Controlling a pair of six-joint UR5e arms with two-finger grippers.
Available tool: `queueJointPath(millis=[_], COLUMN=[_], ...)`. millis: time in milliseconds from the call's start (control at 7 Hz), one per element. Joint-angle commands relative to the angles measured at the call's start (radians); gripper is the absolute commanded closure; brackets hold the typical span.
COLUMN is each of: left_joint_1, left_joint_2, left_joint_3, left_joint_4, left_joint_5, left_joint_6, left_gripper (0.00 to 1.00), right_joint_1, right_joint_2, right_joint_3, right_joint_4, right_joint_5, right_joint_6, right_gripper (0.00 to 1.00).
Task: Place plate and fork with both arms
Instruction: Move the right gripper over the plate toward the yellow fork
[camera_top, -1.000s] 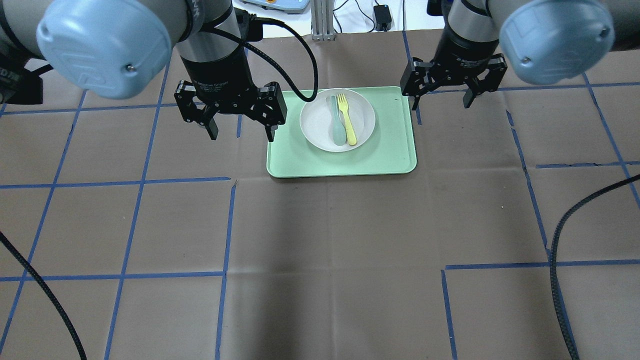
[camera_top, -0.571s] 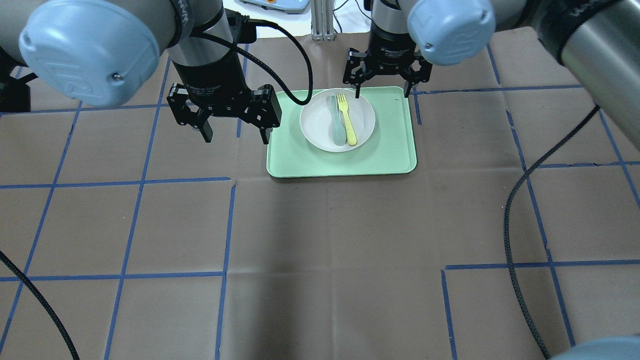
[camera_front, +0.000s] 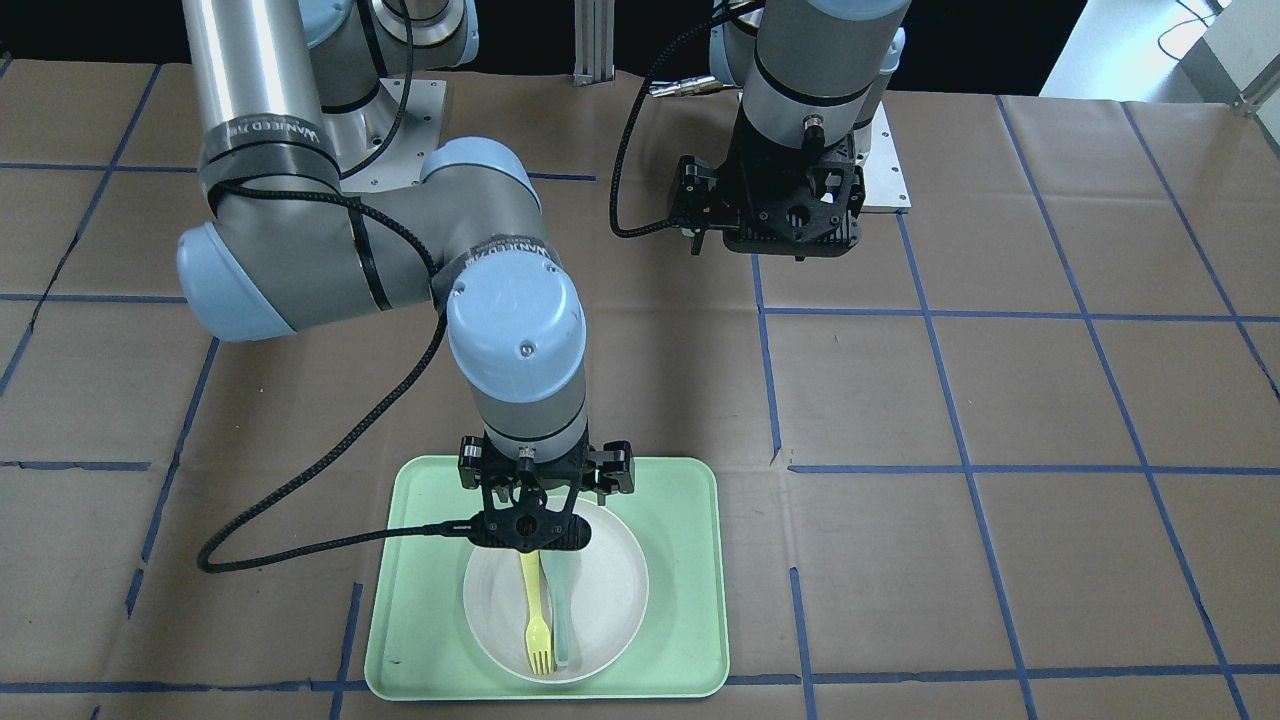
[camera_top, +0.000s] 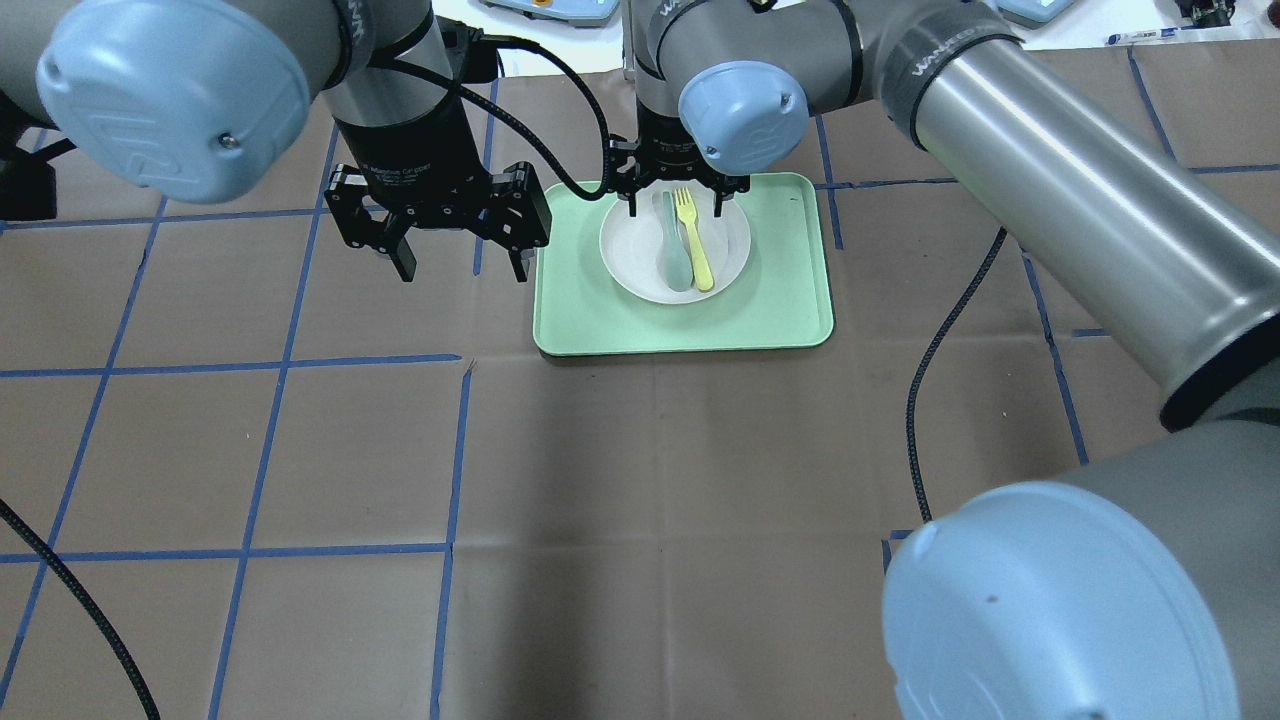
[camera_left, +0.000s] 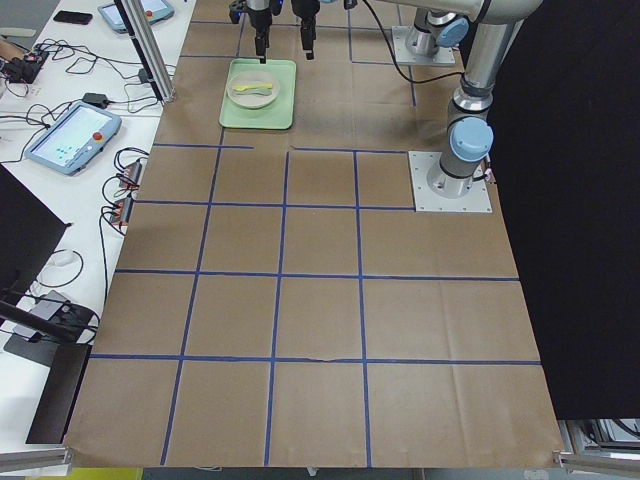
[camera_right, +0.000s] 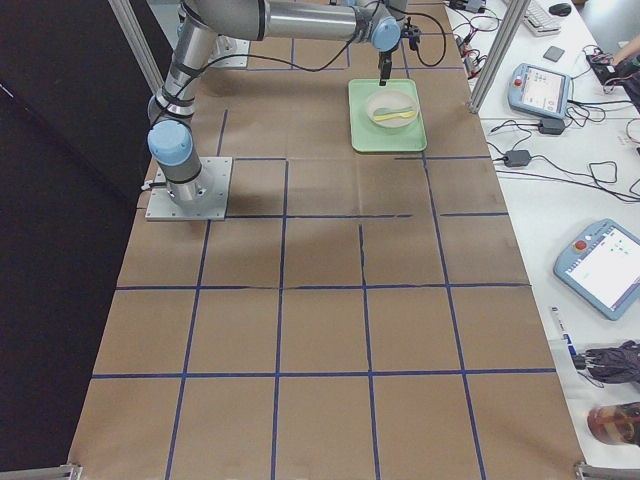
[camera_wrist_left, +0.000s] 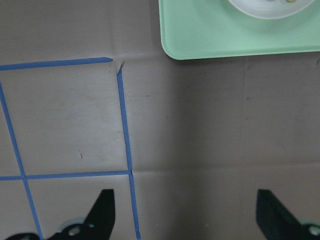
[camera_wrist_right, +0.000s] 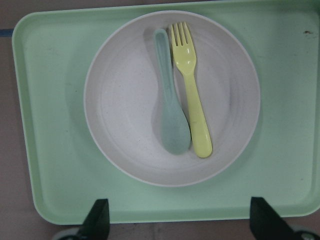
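Overhead exterior: right claw (camera_top: 672, 200), jaws spread and empty, has swung in over plate (camera_top: 640, 262) and fork (camera_top: 692, 240); pickup looks imminent; left claw (camera_top: 455, 255) spread, empty, beside tray (camera_top: 780, 310)

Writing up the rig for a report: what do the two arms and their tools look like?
Both arms are grey-silver tubes with light blue joint caps and a black band lettered in white. The left tool and right tool are black two-finger units, each fed by a black braided cable.

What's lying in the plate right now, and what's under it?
In the plate lie the yellow fork and a grey-green spoon, side by side, pointing opposite ways. The plate sits on the green tray; the tray surface beneath it is hidden.
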Motion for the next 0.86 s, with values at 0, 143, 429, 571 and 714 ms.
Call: queueJointPath(millis=[0, 143, 429, 571, 714], left_joint_1=[-0.001, 0.0, 0.0, 0.0, 0.0], left_joint_2=[-0.019, -0.026, -0.01, 0.0, 0.001], left_joint_3=[0.011, 0.019, 0.027, 0.025, 0.019], left_joint_4=[0.001, -0.002, -0.018, -0.011, -0.009], left_joint_5=[0.0, -0.003, -0.003, -0.002, -0.003], left_joint_6=[-0.001, 0.01, 0.01, -0.005, -0.007], left_gripper=[0.0, 0.0, 0.0, 0.0, 0.0], right_joint_1=[-0.003, -0.006, -0.014, -0.014, -0.014], right_joint_2=[0.059, 0.084, 0.113, 0.126, 0.139], right_joint_3=[0.012, 0.012, 0.012, 0.013, 0.013], right_joint_4=[-0.105, -0.121, -0.15, -0.187, -0.187], right_joint_5=[-0.011, -0.009, -0.055, -0.067, -0.066], right_joint_6=[-0.002, -0.001, -0.005, -0.013, -0.011], right_gripper=[0.0, 0.0, 0.0, 0.05, 0.15])
